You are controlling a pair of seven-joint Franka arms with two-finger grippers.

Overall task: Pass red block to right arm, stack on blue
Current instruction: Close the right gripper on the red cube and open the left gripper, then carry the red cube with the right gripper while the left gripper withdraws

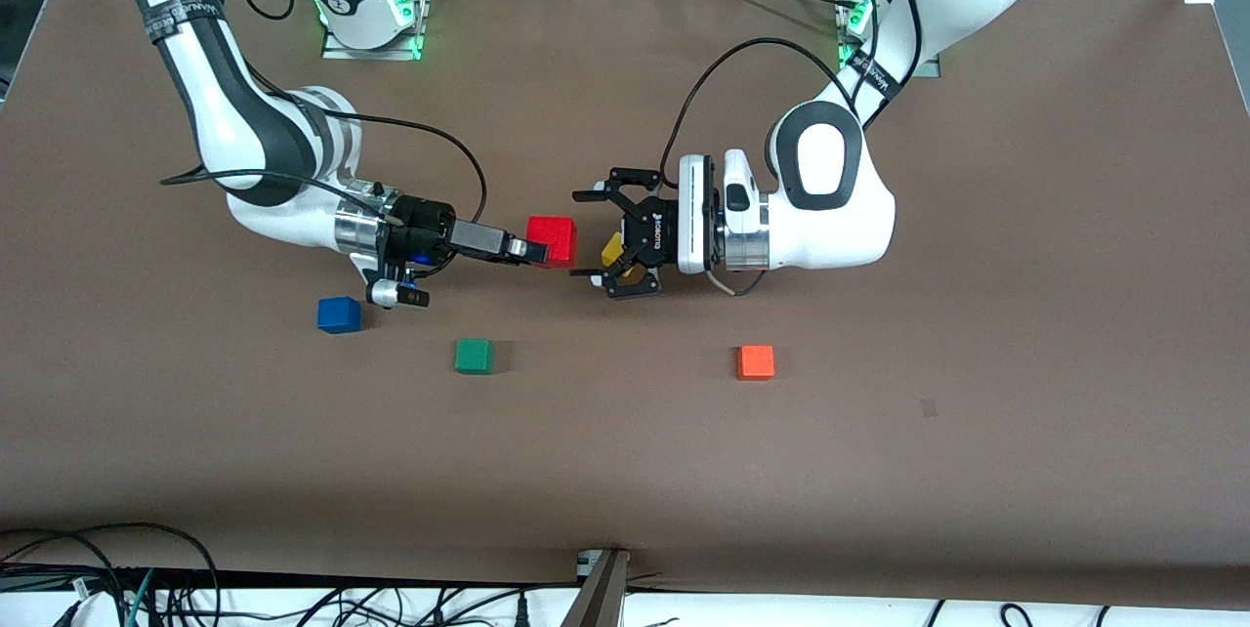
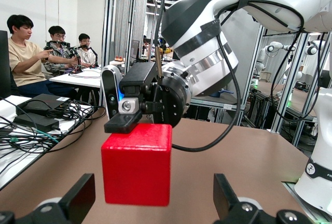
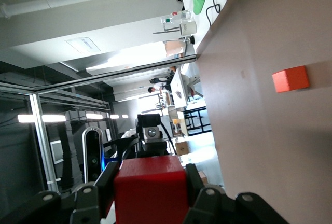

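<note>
the right gripper (image 1: 532, 251) is closed on the red block (image 1: 553, 240), in the air over mid-table; the left gripper (image 1: 589, 236) stands wide, block free between its fingers. handover done; next, carry to the blue cube (image 1: 339, 314).

Even overhead light, soft shadows; right wrist view's windows glare white.

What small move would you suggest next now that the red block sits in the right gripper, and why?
Probably draw the left gripper back: its fingers stand open beside the red block, which the right gripper grips, so the blue cube can follow.
</note>
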